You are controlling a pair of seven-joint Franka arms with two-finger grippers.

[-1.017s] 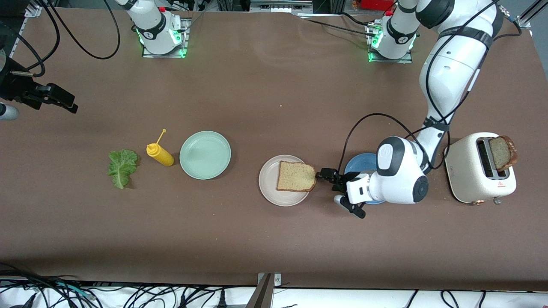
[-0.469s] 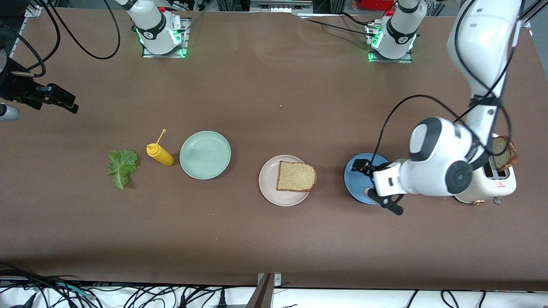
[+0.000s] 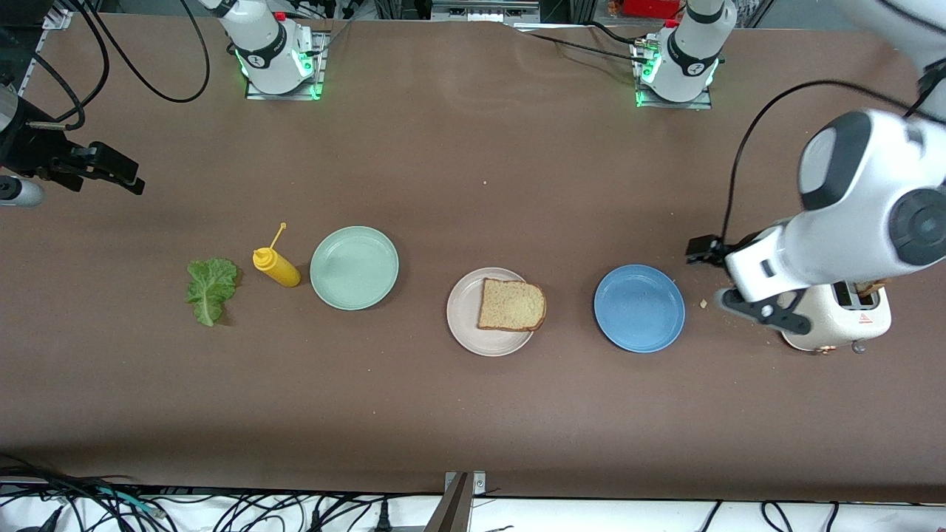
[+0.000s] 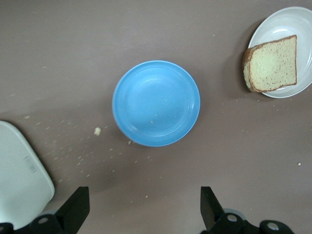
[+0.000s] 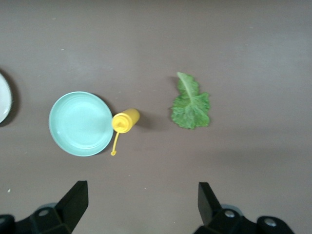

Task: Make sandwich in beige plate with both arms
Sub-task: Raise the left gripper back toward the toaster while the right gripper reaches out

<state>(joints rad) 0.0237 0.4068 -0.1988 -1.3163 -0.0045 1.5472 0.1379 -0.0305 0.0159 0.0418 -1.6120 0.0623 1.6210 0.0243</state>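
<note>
- Right pincer [image 5: 140, 200] hangs released and empty over the bench at the right arm's end, and its wrist view looks down on the lettuce and bottle. My guess is lettuce comes next, so I'd come straight down and pinch the thick stem rib, not the frilly edge.
- Lettuce leaf [image 3: 211, 288] lies flat on the bench. It's ruffled, thin and floppy, so it'll probably droop when lifted.
- Yellow squeeze bottle [image 3: 277, 267] lies tipped just beside the leaf. It looks like smooth plastic with a thin nozzle, so I'd keep my approach off it.
- Mint-green plate [image 3: 354, 267] is round, glossy and bare.
- Beige plate [image 3: 462, 314] sits mid-bench with one bread slice [image 3: 511, 304] on it. The slice is square, porous and dark-crusted, and one edge overhangs the rim. I'd drop the leaf centred on it.
- Blue plate [image 3: 639, 308] is shallow and shiny, with crumbs scattered near it.
- Left pincer [image 3: 711, 275] is spread wide with nothing in it, over the bench between the blue plate and the toaster.
- White toaster [image 3: 835, 318] is rounded, and the arm mostly hides its slots.
</note>
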